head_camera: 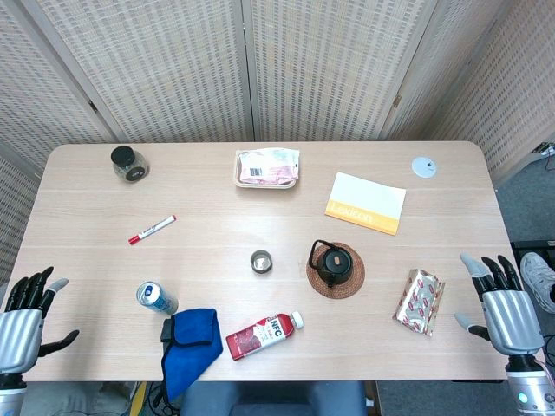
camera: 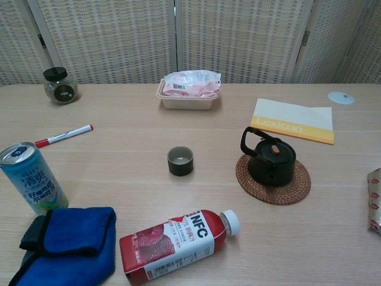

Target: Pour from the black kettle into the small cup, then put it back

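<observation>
The black kettle point(head_camera: 331, 263) point(camera: 269, 157) stands upright on a round woven coaster point(head_camera: 349, 282) point(camera: 297, 185) right of the table's middle. The small dark cup point(head_camera: 261, 261) point(camera: 180, 161) sits to its left, a short gap away. My left hand point(head_camera: 24, 316) hovers at the table's near left corner, fingers spread, holding nothing. Off the near right edge my right hand point(head_camera: 501, 303) is also open and empty, well right of the kettle. Neither hand shows in the chest view.
A red juice bottle point(head_camera: 263, 334) lies near the front edge beside a blue cloth point(head_camera: 191, 342) and a drink can point(head_camera: 156, 297). A shiny packet point(head_camera: 420, 301) lies right of the coaster. Further back are a marker point(head_camera: 152, 229), jar point(head_camera: 128, 163), food tray point(head_camera: 267, 167), yellow booklet point(head_camera: 366, 203) and white disc point(head_camera: 423, 167).
</observation>
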`<state>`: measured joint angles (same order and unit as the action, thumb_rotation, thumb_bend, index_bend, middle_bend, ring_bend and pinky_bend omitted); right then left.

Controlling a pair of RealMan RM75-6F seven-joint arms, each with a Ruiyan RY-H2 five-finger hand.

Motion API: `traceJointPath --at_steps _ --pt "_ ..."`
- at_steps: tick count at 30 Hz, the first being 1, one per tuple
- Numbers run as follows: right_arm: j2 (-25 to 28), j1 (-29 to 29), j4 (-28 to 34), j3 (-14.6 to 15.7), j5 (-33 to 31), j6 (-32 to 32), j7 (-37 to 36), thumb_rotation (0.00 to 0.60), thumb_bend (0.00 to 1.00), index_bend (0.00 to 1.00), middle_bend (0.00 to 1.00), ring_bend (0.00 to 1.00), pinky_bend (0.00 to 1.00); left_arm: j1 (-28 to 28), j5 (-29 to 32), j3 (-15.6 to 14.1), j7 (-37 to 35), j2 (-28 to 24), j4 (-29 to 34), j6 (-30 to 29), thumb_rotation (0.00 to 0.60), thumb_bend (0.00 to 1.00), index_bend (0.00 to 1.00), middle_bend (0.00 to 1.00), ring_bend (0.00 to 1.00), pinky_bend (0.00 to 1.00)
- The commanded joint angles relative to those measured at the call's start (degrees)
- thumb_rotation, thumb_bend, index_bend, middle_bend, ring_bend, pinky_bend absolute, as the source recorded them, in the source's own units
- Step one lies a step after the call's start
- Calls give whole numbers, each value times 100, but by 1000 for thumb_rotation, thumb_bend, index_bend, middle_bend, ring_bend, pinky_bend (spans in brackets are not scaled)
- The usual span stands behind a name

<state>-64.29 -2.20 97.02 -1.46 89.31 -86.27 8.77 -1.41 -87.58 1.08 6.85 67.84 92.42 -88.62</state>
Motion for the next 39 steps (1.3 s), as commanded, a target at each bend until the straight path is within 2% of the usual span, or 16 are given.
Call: traceJointPath --at_steps 1,12,19,27,33,39 --pt "2 4 3 5 17 -13 -5 600 9 78 206 103 75 5 1 -4 -8 1 -7 -3 600 56 176 23 39 0" --pt "40 -67 60 -16 134 1 62 600 9 78 212 113 75 48 -2 -16 -52 -19 -19 -60 600 56 176 23 40 0" --pt "252 -451 342 -55 300 500 295 600 9 78 234 123 75 36 -67 -14 -53 -51 10 -88 600 56 176 23 40 0" --pt "342 -1221 740 -284 96 1574 474 600 0 78 238 127 73 81 -66 -24 -58 -72 36 -143 600 56 176 23 39 0" --pt "213 -1992 933 -571 -340 2605 564 600 0 78 239 127 66 117 -66 -33 -61 -88 44 -185 600 56 176 23 40 0" --pt "-96 -2778 830 -825 -902 3579 643 600 0 78 240 127 57 175 -25 -50 -74 -96 29 -219 600 56 176 23 40 0"
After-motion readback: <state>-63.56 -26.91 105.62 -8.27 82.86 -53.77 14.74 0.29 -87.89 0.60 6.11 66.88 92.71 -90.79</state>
